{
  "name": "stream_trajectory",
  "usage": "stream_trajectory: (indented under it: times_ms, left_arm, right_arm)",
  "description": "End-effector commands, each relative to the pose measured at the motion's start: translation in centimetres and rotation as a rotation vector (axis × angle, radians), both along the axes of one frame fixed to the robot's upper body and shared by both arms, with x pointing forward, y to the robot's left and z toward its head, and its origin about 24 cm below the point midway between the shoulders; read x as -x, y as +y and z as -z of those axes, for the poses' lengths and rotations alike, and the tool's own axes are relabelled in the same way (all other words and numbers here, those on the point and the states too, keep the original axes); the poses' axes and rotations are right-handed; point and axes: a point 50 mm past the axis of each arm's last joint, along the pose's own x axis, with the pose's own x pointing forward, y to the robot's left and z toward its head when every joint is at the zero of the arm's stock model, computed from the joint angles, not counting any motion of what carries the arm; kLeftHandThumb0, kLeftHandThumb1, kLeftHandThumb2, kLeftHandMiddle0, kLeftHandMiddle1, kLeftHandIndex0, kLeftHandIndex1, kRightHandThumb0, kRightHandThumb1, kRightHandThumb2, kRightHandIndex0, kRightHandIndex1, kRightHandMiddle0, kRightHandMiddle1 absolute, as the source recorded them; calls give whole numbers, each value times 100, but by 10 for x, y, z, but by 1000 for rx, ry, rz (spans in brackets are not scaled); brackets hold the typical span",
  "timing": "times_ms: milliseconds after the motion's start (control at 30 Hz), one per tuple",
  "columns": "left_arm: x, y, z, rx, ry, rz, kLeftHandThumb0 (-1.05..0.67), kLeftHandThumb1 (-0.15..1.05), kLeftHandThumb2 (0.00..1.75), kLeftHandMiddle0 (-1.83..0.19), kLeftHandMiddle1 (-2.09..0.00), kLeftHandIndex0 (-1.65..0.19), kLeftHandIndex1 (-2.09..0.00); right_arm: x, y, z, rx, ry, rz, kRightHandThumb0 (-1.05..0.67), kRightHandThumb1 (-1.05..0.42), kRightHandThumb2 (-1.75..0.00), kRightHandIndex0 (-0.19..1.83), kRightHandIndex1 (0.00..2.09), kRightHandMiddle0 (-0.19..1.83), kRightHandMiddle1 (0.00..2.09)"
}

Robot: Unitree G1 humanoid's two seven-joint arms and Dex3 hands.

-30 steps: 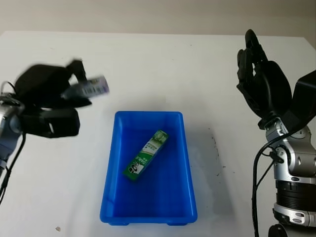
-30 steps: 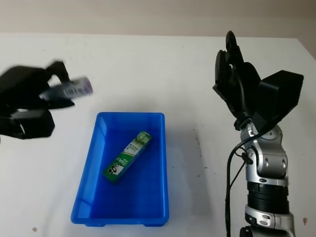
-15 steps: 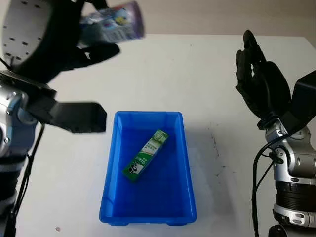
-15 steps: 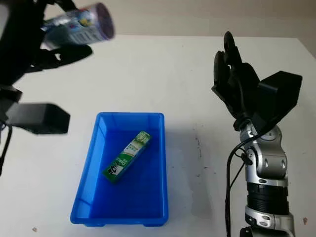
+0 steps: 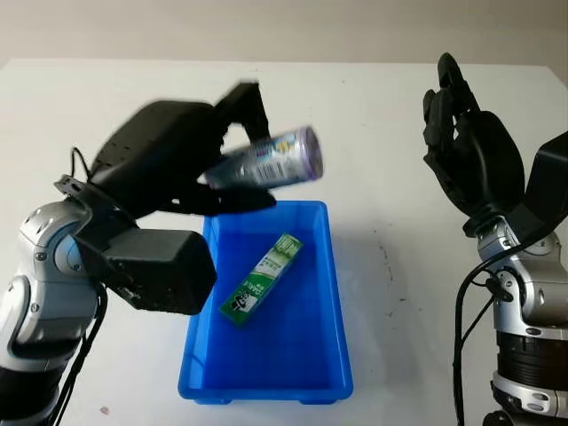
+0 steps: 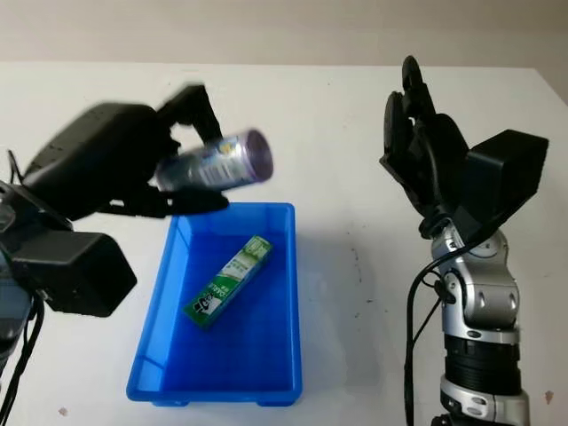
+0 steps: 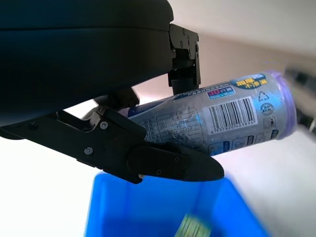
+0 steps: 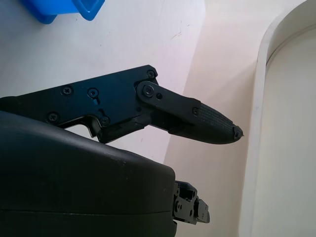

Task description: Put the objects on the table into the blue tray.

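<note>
My left hand (image 5: 226,164) is shut on a silver and purple roll of plastic bags, held on its side just above the far end of the blue tray (image 5: 340,355). The left wrist view shows the roll (image 7: 217,116) with its barcode between the black fingers (image 7: 163,163), and the tray (image 7: 103,217) below. A green carton (image 5: 262,278) lies slantwise inside the tray. My right hand (image 5: 466,146) is open, raised above the table to the right of the tray.
The white table (image 5: 373,115) stretches on all sides of the tray. A few dark specks (image 5: 388,262) mark it just right of the tray. In the right wrist view a corner of the tray (image 8: 64,10) shows beyond my hand.
My left hand has carried the roll from the left side, up and over, to above the far end of the tray. The right hand has not moved.
</note>
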Motion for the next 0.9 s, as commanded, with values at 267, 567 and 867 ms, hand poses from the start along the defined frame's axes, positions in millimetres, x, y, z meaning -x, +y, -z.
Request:
stream_trajectory:
  times_ms: [267, 567, 867]
  left_arm:
    - [5, 4, -3, -121, 202, 54, -60, 105, 48, -5, -8, 13, -31]
    - [-1, 12, -8, 114, 183, 98, -66, 105, 62, 10, -3, 13, -14]
    - [-24, 51, -20, 806, 25, -27, -61, 105, 62, 3, -6, 6, -13]
  right_arm:
    - [1, 1, 2, -6, -10, -5, -61, -105, -69, -19, 0, -19, 0]
    - [0, 3, 4, 1, -22, -8, -62, -105, -69, -19, 0, -19, 0]
    - [-4, 13, 5, -18, -39, -33, -63, -105, -73, -19, 0, -19, 0]
